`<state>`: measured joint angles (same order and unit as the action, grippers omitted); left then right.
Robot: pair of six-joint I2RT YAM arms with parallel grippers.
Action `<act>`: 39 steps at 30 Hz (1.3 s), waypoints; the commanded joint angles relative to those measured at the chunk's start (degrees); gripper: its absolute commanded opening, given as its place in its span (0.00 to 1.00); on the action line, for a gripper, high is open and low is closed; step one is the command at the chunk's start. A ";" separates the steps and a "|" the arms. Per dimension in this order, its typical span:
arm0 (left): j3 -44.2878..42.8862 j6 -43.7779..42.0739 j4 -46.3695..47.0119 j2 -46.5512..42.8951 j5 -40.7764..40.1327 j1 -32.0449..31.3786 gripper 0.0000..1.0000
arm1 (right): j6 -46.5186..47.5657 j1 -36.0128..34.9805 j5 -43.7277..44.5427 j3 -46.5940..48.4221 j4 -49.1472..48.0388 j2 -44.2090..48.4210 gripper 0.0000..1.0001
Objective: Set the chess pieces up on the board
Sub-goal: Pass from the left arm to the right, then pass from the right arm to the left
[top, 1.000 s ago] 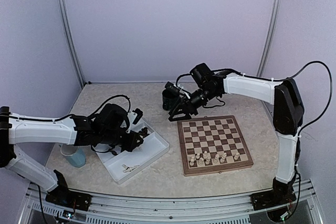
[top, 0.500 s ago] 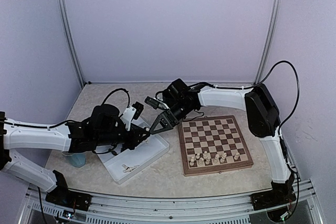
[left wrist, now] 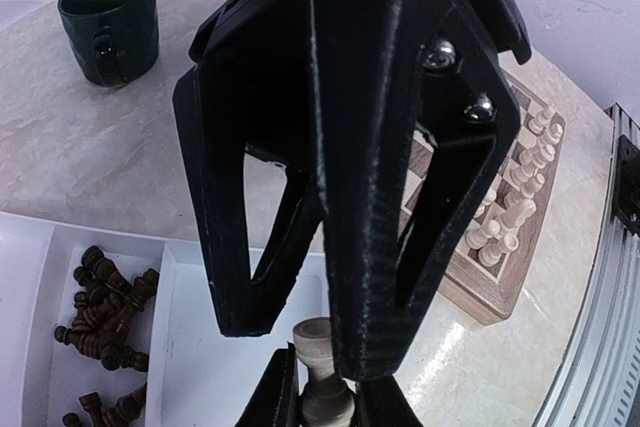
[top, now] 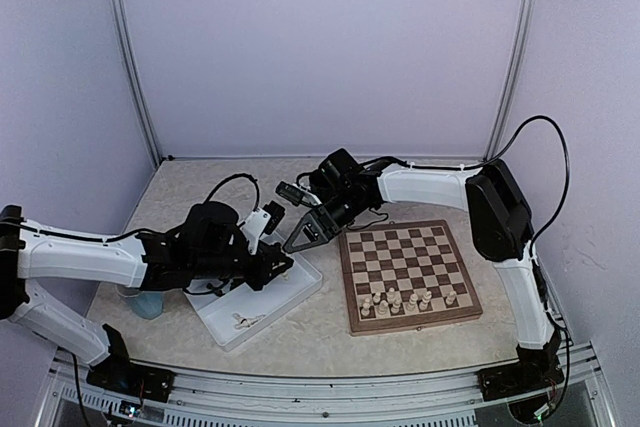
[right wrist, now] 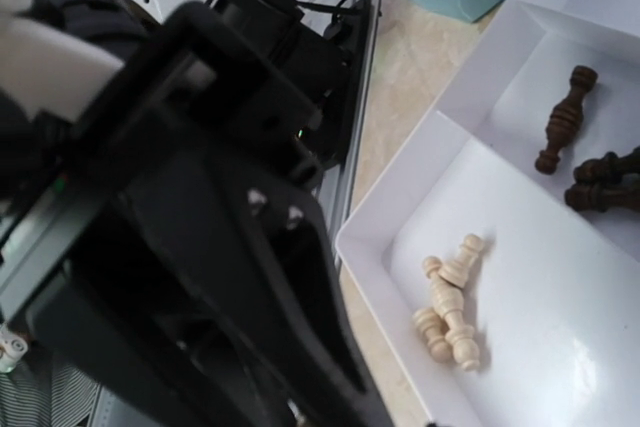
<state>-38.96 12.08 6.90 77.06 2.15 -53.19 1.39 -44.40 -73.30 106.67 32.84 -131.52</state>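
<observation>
My left gripper (top: 281, 264) hangs over the white tray (top: 296, 290), shut on the base of a cream chess piece (left wrist: 322, 372) that stands upright in it. The right gripper (top: 297, 240) has come up to it from the side. Its big black fingers (left wrist: 380, 247) stand apart on either side of the piece's head, one close against it, so it is open. The board (top: 400, 247) lies to the right, with several cream pieces (top: 410, 299) in its near rows. More cream pieces (right wrist: 450, 297) and dark pieces (left wrist: 105, 307) lie loose in the tray.
A light blue cup (top: 142, 299) stands left of the tray, under the left arm. The tray's divider walls (right wrist: 470, 127) rise just below both grippers. Pale panel walls close in the table at the back and sides.
The right gripper swung left from the board's far corner to meet the left gripper over the tray, and its fingers narrowed. The left gripper shifted slightly right, still holding the cream piece.
</observation>
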 commanded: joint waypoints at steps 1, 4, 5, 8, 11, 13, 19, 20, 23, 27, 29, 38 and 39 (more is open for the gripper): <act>-1.99 -1.03 0.57 0.73 0.01 -0.51 0.16 | 0.52 -0.07 0.76 0.91 0.03 -0.39 0.43; -2.00 -0.81 0.71 0.73 -0.60 -0.51 0.16 | 1.37 -0.06 2.15 0.75 0.95 -0.32 0.42; -1.92 -0.76 0.74 0.73 -0.85 -0.49 0.16 | 1.68 -0.04 2.70 0.67 1.18 -0.25 0.41; -1.84 -0.60 0.75 0.52 -1.44 -0.50 0.16 | 2.36 -0.07 4.43 0.56 1.67 -0.03 0.40; -1.73 -0.48 0.75 0.36 -1.93 -0.51 0.16 | 2.86 -0.22 6.08 0.64 2.12 0.19 0.40; -1.80 -0.45 0.82 0.42 -1.98 -0.50 0.16 | 3.20 -0.29 6.92 0.79 2.59 0.30 0.39; -2.04 -0.01 0.38 0.86 -5.20 -0.53 0.17 | 4.12 -0.98 6.97 0.95 3.38 0.30 0.22; -2.06 0.24 0.32 0.96 -5.77 -0.58 0.20 | 4.22 -1.03 6.79 0.99 3.34 0.30 0.17; -2.04 0.66 -0.73 1.16 -7.52 -0.96 0.34 | 4.70 -1.04 7.27 1.86 3.78 0.24 0.07; -0.52 0.69 -2.77 0.37 -7.46 -1.40 0.40 | 5.68 -0.91 8.04 3.78 4.79 0.13 0.05; 0.63 1.08 -3.49 -0.45 -7.09 -1.43 0.40 | 5.65 -0.78 7.85 4.29 4.91 -0.02 0.05; 2.60 1.90 -3.29 -0.96 -5.13 -1.22 0.28 | 5.67 -0.80 7.78 4.26 4.87 -0.14 0.05; 2.37 1.90 -3.03 -0.69 -4.95 -1.14 0.24 | 5.65 -0.79 7.78 4.25 4.91 -0.09 0.05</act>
<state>-36.75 13.50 3.49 76.34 -3.68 -54.37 6.44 -44.95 -65.69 109.89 36.91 -131.55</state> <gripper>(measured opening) 0.293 0.110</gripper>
